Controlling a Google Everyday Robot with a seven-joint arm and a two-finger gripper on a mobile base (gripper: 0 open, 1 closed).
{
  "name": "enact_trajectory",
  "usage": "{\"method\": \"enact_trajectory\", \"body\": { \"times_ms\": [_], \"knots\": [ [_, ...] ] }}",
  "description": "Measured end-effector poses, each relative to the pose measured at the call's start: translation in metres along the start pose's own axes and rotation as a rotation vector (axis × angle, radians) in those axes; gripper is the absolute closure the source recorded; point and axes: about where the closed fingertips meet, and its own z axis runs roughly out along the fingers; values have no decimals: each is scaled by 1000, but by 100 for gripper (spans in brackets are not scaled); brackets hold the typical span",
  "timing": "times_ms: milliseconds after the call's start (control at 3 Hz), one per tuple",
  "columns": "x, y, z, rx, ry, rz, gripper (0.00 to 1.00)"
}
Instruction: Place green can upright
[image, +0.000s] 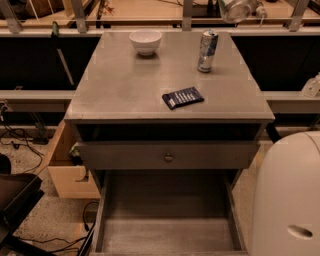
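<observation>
Unplaced yet, the short green aluminium can (236, 9) hung up in the air by the hand (251, 7) (grip: cannot tell), nearer the camera than the slim silver-blue can (207, 51).

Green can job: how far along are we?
Done: nothing set down yet; the table holds only the white bowl, slim silver-blue can and dark packet. By the hand (grip: cannot tell): the green can shows end-on at the top right edge, high above the table, apparently at the end effector. Left: bring it down to the table and stand it upright.
</observation>
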Motion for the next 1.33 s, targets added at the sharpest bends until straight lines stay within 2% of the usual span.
{"method": "enact_trajectory", "body": {
  "times_ms": [333,667,1000,1333],
  "knots": [
    [-7,-8,9,-113,-56,-155,100],
    [-12,-19,19,-149,-102,-309,100],
    [-12,-18,24,-158,-110,-397,100],
    [-11,-19,24,-158,-110,-397,100]
  ]
}}
